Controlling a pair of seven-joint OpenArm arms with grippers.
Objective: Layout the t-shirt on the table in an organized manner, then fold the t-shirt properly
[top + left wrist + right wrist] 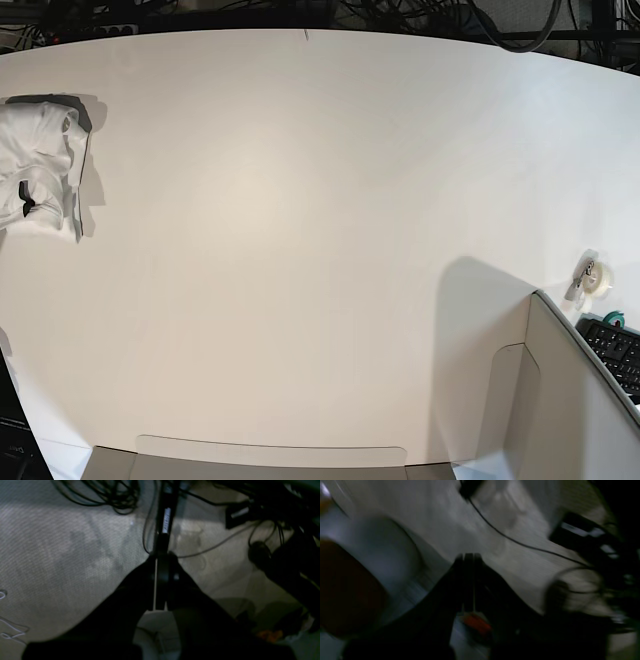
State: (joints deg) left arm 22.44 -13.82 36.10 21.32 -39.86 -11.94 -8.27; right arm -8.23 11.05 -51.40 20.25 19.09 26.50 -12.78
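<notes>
T-shirt (38, 165): bunched in a white heap at the far left edge of the base view, resting on the counter (300, 250), dark neck label visible on its lower part. Left gripper (160, 562): clenched, jaws together, nothing held, over carpeted floor (55, 555) with black cables (110, 495). Right gripper (468, 562): clenched and empty in a blurred view; neither arm appears in the base view

t-shirt (38, 165) bunched at table (300, 250) left edge, tape roll (593, 277) far right
</notes>
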